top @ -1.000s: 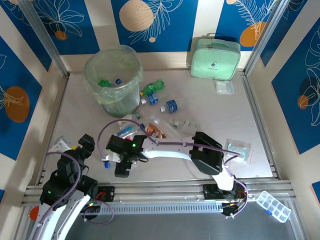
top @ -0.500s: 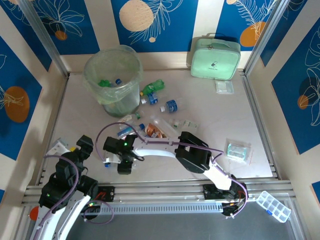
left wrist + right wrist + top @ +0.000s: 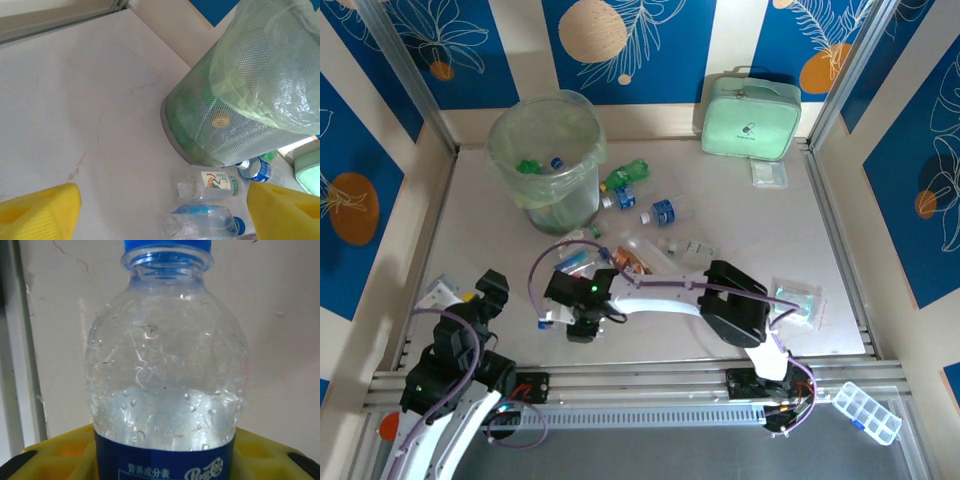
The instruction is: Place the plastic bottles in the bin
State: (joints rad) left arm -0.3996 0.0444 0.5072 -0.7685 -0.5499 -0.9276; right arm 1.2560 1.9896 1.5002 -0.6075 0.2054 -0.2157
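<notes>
My right gripper (image 3: 582,320) (image 3: 165,462) is shut on a clear plastic bottle (image 3: 165,365) with a blue cap and a blue label. The bottle (image 3: 550,317) lies low over the table near the front left. The bin (image 3: 545,160) (image 3: 240,100), lined with a pale green bag, stands at the far left with bottles inside. My left gripper (image 3: 490,290) (image 3: 160,212) hangs open near the front left corner, nothing between its yellow fingers (image 3: 42,210). A labelled clear bottle (image 3: 212,182) and a crushed blue one (image 3: 205,222) lie by the bin's foot. A green bottle (image 3: 625,175) and others (image 3: 663,211) lie right of the bin.
A mint green zipped case (image 3: 750,115) stands at the back right. Small clear packets (image 3: 768,173) (image 3: 795,298) lie on the right side. A clear organiser box (image 3: 867,410) sits off the table's front right. Metal rails border the table.
My right gripper has closed on the blue-labelled bottle, after shifting left and then back a little to the right. The left arm has hardly moved.
</notes>
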